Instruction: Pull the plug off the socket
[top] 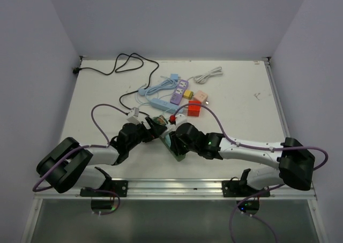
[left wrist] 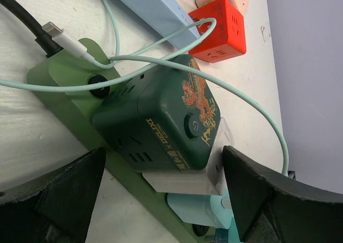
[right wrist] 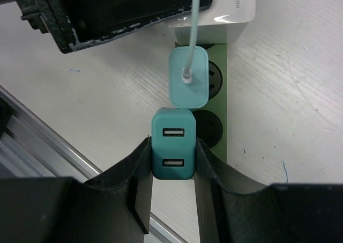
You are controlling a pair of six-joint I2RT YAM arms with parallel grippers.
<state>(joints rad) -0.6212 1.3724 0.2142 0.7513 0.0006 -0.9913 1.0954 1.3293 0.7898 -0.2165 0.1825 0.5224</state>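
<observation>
Arms meet at the middle of the white table (top: 246, 125) in the top external view. The left gripper (top: 155, 124) and right gripper (top: 171, 140) hang close together over a green power strip (top: 177, 153) that lies slantwise between them. Beyond it a red cube socket (top: 194, 108), a purple strip (top: 180, 91), a blue strip (top: 158, 101) and a pink cube (top: 201, 96) lie in a cluster. A black cable (top: 120, 66) loops near the back wall.

From the left wrist, the left claw stands wide. Its two dark fingers (left wrist: 51, 194) flank a dark green cube adapter (left wrist: 166, 119) printed with a dragon, and neither touches it. The cube sits beside a white adapter (left wrist: 185, 181) plugged into the power strip. A mint charger (left wrist: 195, 208) sits just beside that, nearer the camera. A pale green cord (left wrist: 236, 101) arcs over the cube.

From the right wrist, the right claw is clamped narrowly on a teal plug (right wrist: 172, 146) with two USB ports, one finger pressed to each side. This plug sits at the strip's edge, touching the mint charger and beside a round socket hole (right wrist: 210, 127). Whether its pins are seated in the strip cannot be told.
</observation>
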